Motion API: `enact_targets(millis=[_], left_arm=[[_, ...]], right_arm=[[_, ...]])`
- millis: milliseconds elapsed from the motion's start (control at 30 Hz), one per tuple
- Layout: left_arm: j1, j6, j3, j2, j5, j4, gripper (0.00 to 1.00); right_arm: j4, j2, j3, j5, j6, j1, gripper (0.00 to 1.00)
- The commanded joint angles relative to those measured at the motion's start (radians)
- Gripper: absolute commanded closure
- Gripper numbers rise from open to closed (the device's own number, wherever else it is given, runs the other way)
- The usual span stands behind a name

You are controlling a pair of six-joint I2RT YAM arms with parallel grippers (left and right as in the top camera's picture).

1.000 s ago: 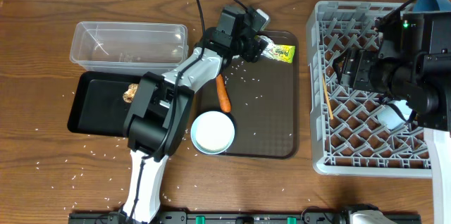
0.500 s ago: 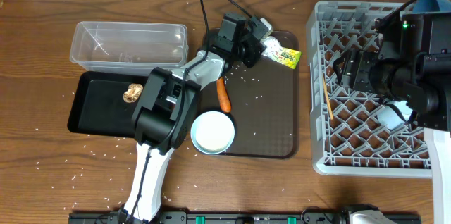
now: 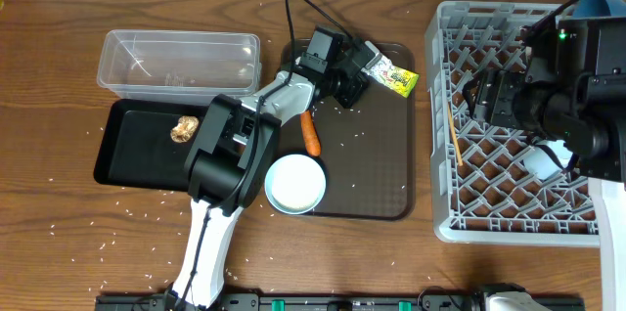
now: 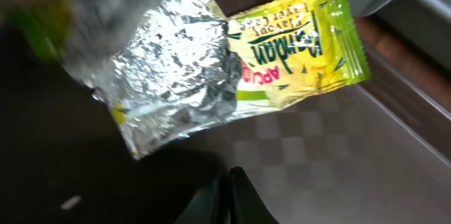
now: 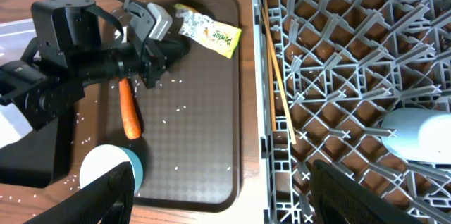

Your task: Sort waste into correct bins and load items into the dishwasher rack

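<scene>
The yellow-green snack wrapper (image 3: 393, 76) (image 4: 232, 69) (image 5: 208, 32) lies at the back of the brown tray (image 3: 372, 179), silver inside showing. My left gripper (image 3: 358, 74) (image 4: 230, 189) is shut just short of its near edge, with nothing visible between the fingertips. An orange carrot (image 3: 311, 135) (image 5: 128, 108) and a blue cup with a white inside (image 3: 294, 184) sit on the same tray. A brown food lump (image 3: 183, 129) rests in the black tray (image 3: 127, 164), beside the clear tub (image 3: 176, 60). My right gripper (image 3: 481, 96) (image 5: 229, 203) hangs open over the left edge of the grey dishwasher rack (image 3: 518, 208).
A wooden chopstick (image 3: 454, 135) (image 5: 278, 90) and a white dish (image 3: 543, 159) (image 5: 419, 136) lie in the rack. A dark-blue plate (image 3: 599, 3) shows at its back right corner. Rice grains are scattered over the table and brown tray.
My left gripper went from open to shut and shifted toward me. The wrapper slid slightly to the right and turned. The right arm has not moved.
</scene>
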State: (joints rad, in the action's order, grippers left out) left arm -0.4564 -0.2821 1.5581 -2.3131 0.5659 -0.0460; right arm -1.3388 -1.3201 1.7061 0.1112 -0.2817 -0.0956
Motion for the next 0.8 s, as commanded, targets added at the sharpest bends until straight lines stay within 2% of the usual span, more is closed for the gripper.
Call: enact_targets(millis=[0, 133, 167, 267, 333, 367, 433, 500, 567, 667, 767], left_arm=[[0.0, 0.078, 0.001, 0.045, 0.032, -0.025, 0.94], [-0.001, 0.08, 0.001, 0.114, 0.017, -0.037, 0.93], [-0.002, 0.111, 0.001, 0.13, -0.007, -0.024, 0.9], [-0.005, 0.297, 0.001, 0.15, -0.154, 0.023, 0.89], [-0.005, 0.449, 0.001, 0.149, -0.235, 0.051, 0.78], [-0.005, 0.502, 0.001, 0.149, -0.254, 0.061, 0.78], [-0.008, 0.627, 0.001, 0.149, -0.28, 0.111, 0.65], [-0.016, 0.698, 0.001, 0.149, -0.323, 0.164, 0.63], [-0.03, 0.758, 0.001, 0.147, -0.403, 0.19, 0.56], [-0.056, 0.77, 0.001, 0.138, -0.477, 0.222, 0.5], [-0.084, 0.761, 0.001, 0.121, -0.481, 0.245, 0.46]], right_arm=[[-0.002, -0.003, 0.0, -0.01, -0.009, 0.009, 0.27], [-0.001, -0.006, 0.0, -0.01, -0.009, 0.009, 0.27], [-0.001, -0.007, 0.0, -0.01, -0.009, 0.009, 0.27], [-0.001, -0.008, 0.0, -0.01, -0.01, 0.009, 0.27], [-0.001, -0.009, 0.0, -0.01, -0.01, 0.009, 0.27], [-0.001, -0.009, 0.0, -0.01, -0.01, 0.009, 0.27], [-0.001, -0.012, 0.0, -0.01, -0.01, 0.009, 0.27], [-0.001, -0.015, 0.0, -0.01, -0.01, 0.009, 0.27], [-0.001, -0.018, 0.0, -0.009, -0.01, 0.009, 0.27], [-0.001, -0.024, 0.0, -0.006, -0.01, 0.008, 0.27], [-0.002, -0.031, 0.0, -0.006, -0.01, 0.007, 0.27]])
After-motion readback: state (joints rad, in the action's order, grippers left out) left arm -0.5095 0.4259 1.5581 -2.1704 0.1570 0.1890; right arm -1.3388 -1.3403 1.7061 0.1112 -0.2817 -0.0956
